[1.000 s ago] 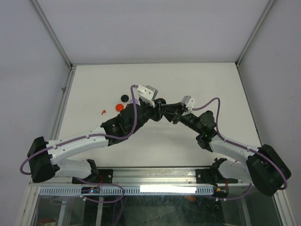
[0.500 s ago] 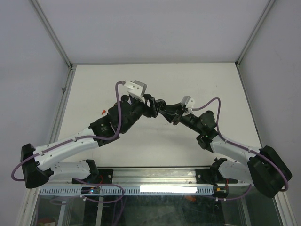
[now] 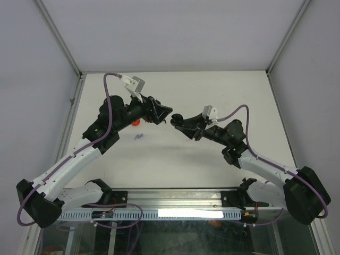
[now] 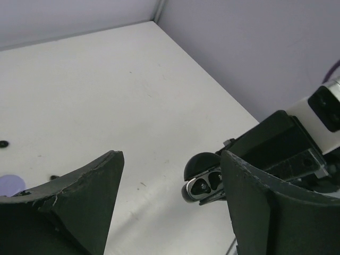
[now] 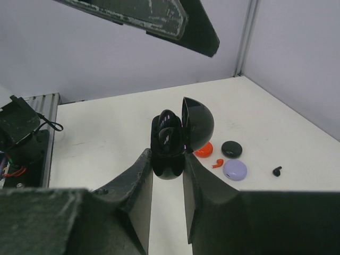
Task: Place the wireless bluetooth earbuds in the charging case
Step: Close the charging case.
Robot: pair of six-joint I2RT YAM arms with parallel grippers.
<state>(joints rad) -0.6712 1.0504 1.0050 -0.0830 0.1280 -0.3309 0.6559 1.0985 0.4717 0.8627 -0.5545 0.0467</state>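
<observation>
My right gripper (image 5: 167,159) is shut on a black charging case (image 5: 169,146), held upright above the table with its lid (image 5: 197,125) swung open. Two black earbuds (image 4: 202,185) sit in the case's wells. My left gripper (image 4: 170,159) is open and holds nothing; it hangs just left of the case (image 3: 178,119), apart from it. On the table lie a red earbud (image 5: 217,162), a black earbud (image 5: 277,170) and a pale purple pair of earbuds (image 3: 139,137).
A red round case (image 5: 203,150), a closed black case (image 5: 231,149) and a pale purple case (image 5: 235,170) lie together on the table's left half. Grey walls close in the table on three sides. The left arm (image 3: 95,133) reaches over the red case (image 3: 136,121).
My left gripper opened and drew back to the left, away from the black case. That uncovered the purple earbuds on the table. The right gripper kept its hold and barely moved.
</observation>
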